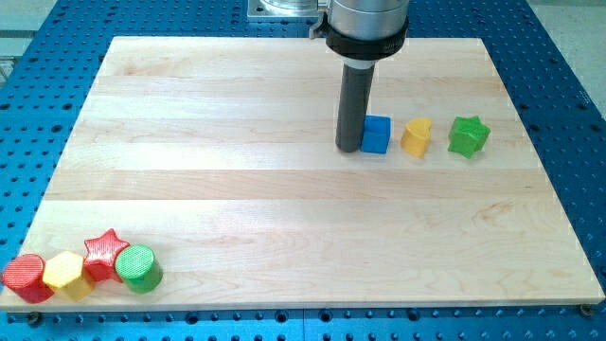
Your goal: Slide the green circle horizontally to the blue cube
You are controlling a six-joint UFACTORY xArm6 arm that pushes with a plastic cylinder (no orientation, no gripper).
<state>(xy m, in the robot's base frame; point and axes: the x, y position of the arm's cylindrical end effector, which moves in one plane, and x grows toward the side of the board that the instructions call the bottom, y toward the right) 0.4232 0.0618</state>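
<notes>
The green circle [139,268], a short green cylinder, stands near the board's bottom-left corner, touching a red star [105,251]. The blue cube [376,134] stands in the upper right part of the board. My tip [348,148] rests on the board right against the blue cube's left side, far from the green circle.
A yellow block [416,136] and a green star [468,135] stand in a row to the right of the blue cube. A red cylinder [24,278] and a yellow block [65,274] sit left of the red star. The wooden board [284,208] lies on a blue perforated table.
</notes>
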